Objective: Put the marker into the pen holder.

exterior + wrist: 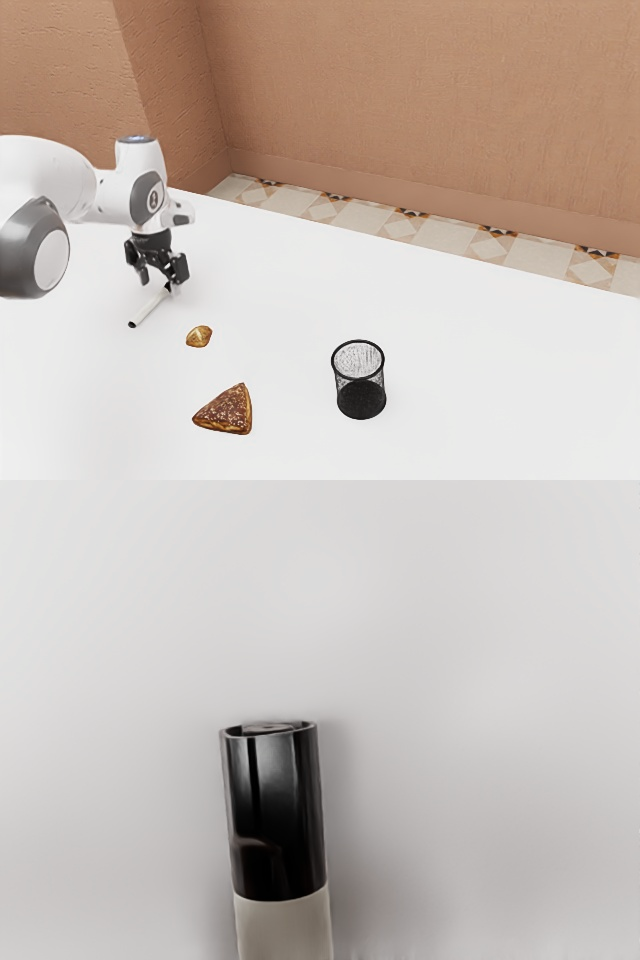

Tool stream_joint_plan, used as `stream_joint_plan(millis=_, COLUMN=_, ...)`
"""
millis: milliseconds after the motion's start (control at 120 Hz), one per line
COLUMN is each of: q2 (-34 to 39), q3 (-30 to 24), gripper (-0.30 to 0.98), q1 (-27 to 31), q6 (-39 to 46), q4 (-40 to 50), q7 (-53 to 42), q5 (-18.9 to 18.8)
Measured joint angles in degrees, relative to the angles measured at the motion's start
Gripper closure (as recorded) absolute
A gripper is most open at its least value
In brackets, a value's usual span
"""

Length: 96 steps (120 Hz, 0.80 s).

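Observation:
At the exterior view's left, my black gripper (160, 282) points down over the table, its fingers standing apart. Just below it lies the marker (151, 306), a thin white stick with dark ends, slanting across the white tabletop; its farther end is close to the fingertips and partly hidden by them. In the wrist view the marker (277, 815) shows its glossy black cap and part of its pale body under my hand. The pen holder (361, 382), a black mesh cup, stands upright toward the exterior view's right, well apart from the gripper.
Between marker and pen holder lie a small golden-brown piece of food (199, 336) and a larger brown triangular pastry (227, 410), nearer the camera. The white table (480, 340) ends at a far edge before a tiled floor and tan wall.

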<state>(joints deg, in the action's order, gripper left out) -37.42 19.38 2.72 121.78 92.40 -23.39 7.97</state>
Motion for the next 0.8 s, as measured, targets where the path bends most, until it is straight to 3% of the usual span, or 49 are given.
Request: stream_joint_plan(millis=800, q2=-1.3, q3=0.2, gripper=0.46, q1=0.2, q6=1.1, q4=-0.2, q7=-2.9, q5=1.2)
